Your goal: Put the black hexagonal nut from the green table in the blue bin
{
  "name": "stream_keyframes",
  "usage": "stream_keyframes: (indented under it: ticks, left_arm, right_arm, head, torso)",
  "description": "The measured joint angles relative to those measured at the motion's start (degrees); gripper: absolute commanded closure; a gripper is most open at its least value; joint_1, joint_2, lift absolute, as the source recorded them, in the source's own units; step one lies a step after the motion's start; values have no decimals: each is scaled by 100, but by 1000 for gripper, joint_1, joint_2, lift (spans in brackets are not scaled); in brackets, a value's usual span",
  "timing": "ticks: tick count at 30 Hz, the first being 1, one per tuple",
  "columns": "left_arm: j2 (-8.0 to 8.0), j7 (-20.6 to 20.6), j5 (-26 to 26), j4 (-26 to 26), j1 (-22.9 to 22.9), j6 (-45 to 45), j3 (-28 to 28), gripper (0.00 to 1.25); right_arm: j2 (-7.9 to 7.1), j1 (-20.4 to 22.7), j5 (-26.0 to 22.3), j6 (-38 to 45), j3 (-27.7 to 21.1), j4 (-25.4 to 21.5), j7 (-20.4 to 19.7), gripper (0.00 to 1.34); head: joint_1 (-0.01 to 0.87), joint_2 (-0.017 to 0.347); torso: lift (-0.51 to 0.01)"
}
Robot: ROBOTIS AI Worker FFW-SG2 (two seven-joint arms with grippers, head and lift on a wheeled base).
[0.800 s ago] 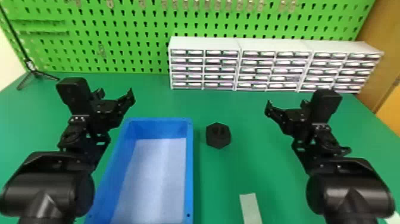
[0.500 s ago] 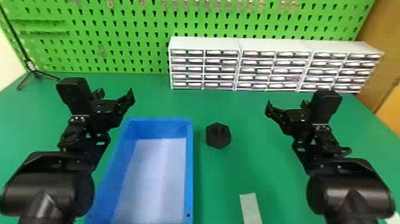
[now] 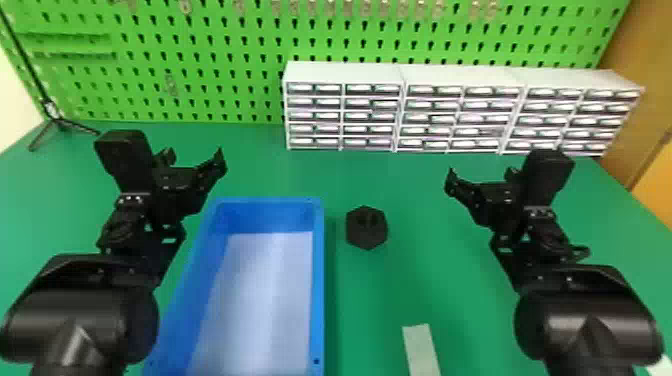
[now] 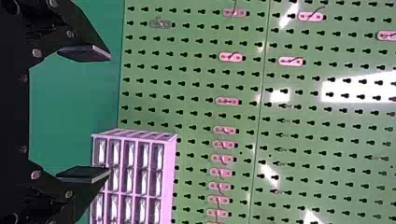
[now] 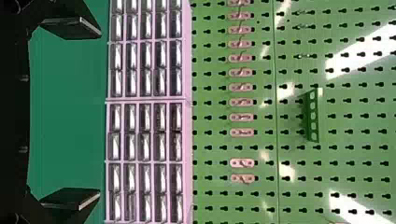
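Head view: the black left gripper (image 3: 195,159), upper left, and black right gripper (image 3: 481,177), upper right, hang wide and empty. Near centre, the black hexagonal nut (image 3: 367,229) rests on the green table (image 3: 480,325) beside the blue plastic bin (image 3: 318,280). Pickup has yet to start, both grippers holding still.

The flat green surface (image 3: 465,290) is plain. The bright green upright pegboard (image 3: 240,92) at twelve o'clock bears rows of black keyhole slots. Toward seven o'clock, the blue rectangular plastic bin (image 3: 318,300) has a whitish floor. The black hexagonal nut (image 3: 367,236) is uniformly dark. Toward two o'clock, white boxy drawer cabinets (image 3: 345,72) show a grid of grey fronts.
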Motion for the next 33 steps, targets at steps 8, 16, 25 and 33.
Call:
stream_keyframes:
  ticks: [8, 16, 25, 33]
  left_arm:
    - [0, -2, 6, 0, -1, -1, 0, 387]
    - [0, 1, 14, 0, 4, 0, -6, 387]
    - [0, -1, 26, 0, 8, 2, 0, 387]
    - [0, 1, 31, 0, 14, 2, 2, 387]
  right_arm:
    - [4, 6, -9, 0, -4, -2, 0, 108]
    - [-1, 6, -27, 1, -4, -2, 0, 108]
    - [-20, -30, -117, 128, 35, -1, 4, 108]
    - [-82, -112, -129, 284, 131, -1, 9, 108]
  head:
    - [686, 28]
    - [686, 28]
    - [686, 28]
    - [686, 28]
  torso:
    - [-96]
    - [-96]
    - [-96]
    - [-96]
